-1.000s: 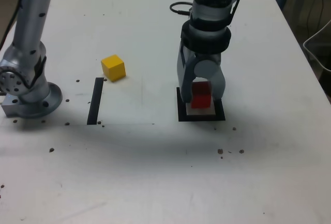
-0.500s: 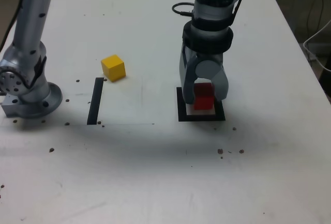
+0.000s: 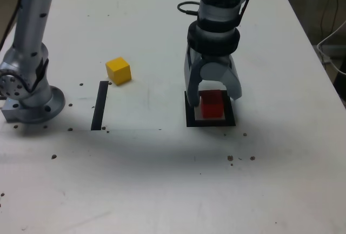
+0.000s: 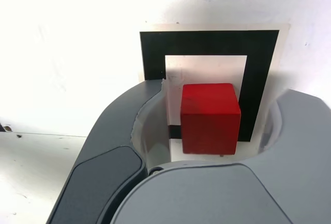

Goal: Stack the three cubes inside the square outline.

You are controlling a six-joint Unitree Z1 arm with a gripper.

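The bench point(image 3: 162, 191) carries the square outline point(image 3: 191, 121), the landmark. Above the outline is the arm point(image 3: 217, 34), its fingers point(image 3: 214, 96) pointing down. The red cube point(image 3: 212, 104) lies between the fingers, over the outline's inside; it shows no long axis. The fingers stand open, a gap showing on either side of the cube, and appear to hold nothing. The yellow cube point(image 3: 118, 71) sits well apart from the outline, toward the exterior view's left.
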